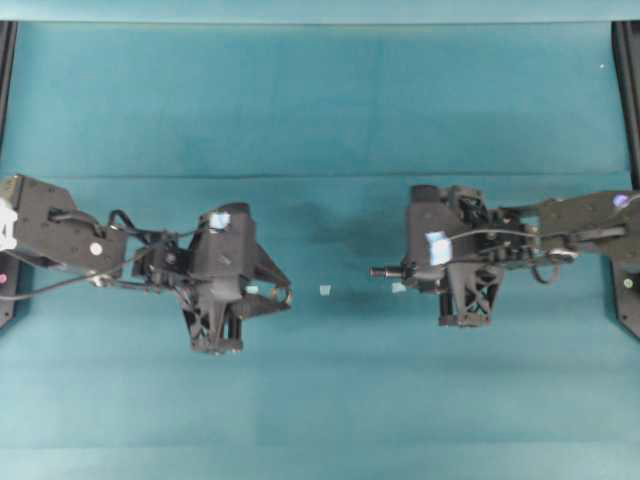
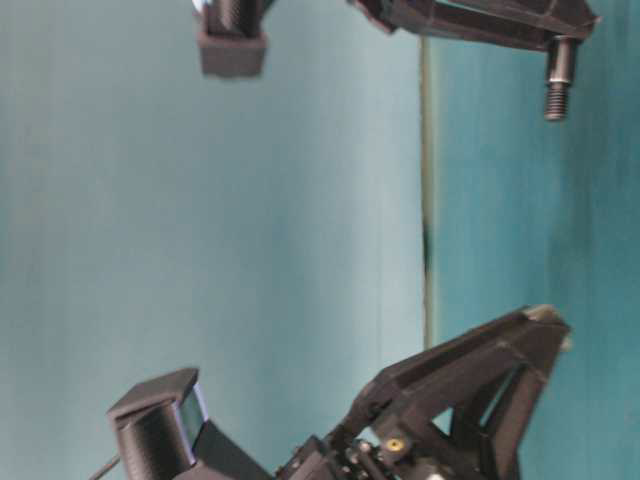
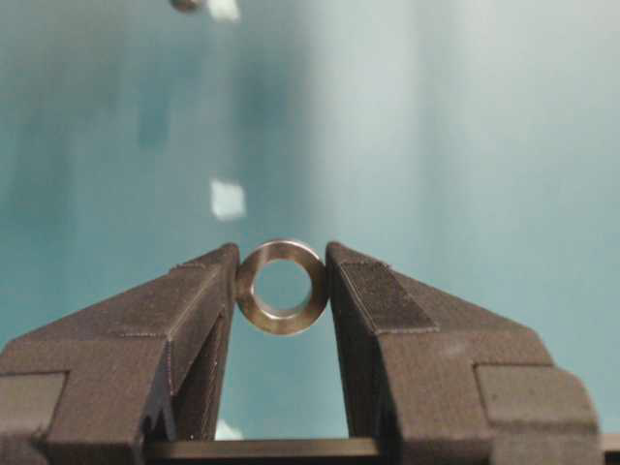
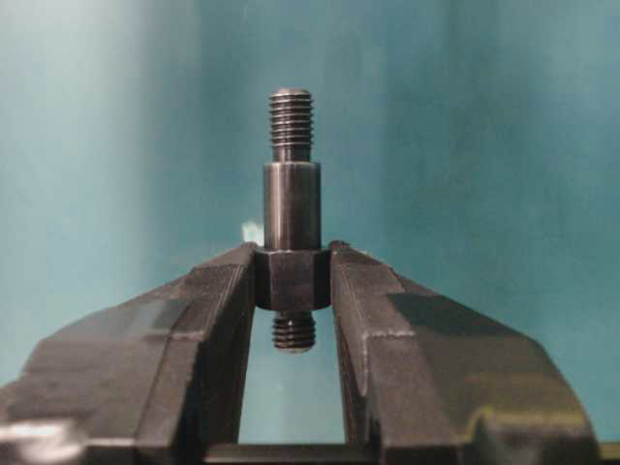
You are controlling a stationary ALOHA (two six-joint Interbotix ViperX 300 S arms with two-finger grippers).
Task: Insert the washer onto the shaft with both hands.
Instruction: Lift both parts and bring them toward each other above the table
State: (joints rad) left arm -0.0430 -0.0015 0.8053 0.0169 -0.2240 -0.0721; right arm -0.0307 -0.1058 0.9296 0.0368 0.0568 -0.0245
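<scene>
The washer (image 3: 282,319), a dull-grey metal ring, stands upright between the tips of my left gripper (image 3: 282,276), which is shut on its rim. From overhead this gripper (image 1: 281,297) sits left of centre with the washer (image 1: 289,294) at its tip. My right gripper (image 4: 293,279) is shut on the hexagonal collar of the dark stepped shaft (image 4: 292,199), whose threaded end points away from the jaws. Overhead, the shaft (image 1: 383,271) sticks out leftward from the right gripper (image 1: 408,272) toward the washer, with a clear gap between them. At table level the shaft (image 2: 556,85) shows at the top right.
Small pale tape scraps (image 1: 324,290) lie on the teal cloth (image 1: 320,120) between the two grippers, another (image 1: 398,288) just under the right gripper. Black frame rails (image 1: 628,90) run along the table's left and right edges.
</scene>
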